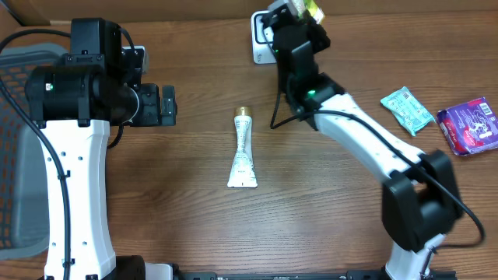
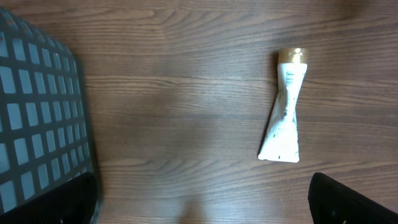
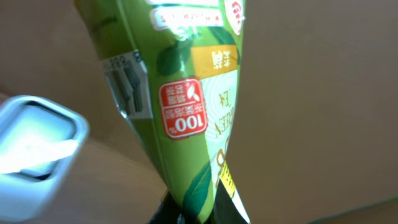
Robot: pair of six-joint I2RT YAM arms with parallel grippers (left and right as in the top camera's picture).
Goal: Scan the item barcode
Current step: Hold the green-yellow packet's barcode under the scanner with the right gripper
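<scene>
Green packet (image 3: 186, 112) | pinched in right pincer (image 1: 299, 12) | beside white scanner (image 3: 37, 143)

Tube (image 1: 243, 152): white, gold cap pointing far, lying flat mid-surface (image 1: 187, 210).
Teal sachet (image 1: 407, 110): right side, near the purple packet but apart from it.
Purple packet (image 1: 469, 126): right edge.
Mesh basket (image 1: 14, 194): grey, left edge.

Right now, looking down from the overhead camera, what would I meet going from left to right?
A grey mesh basket → left tool, open → white tube with a gold cap → green packet pinched in the right tool → teal sachet → purple packet.
</scene>
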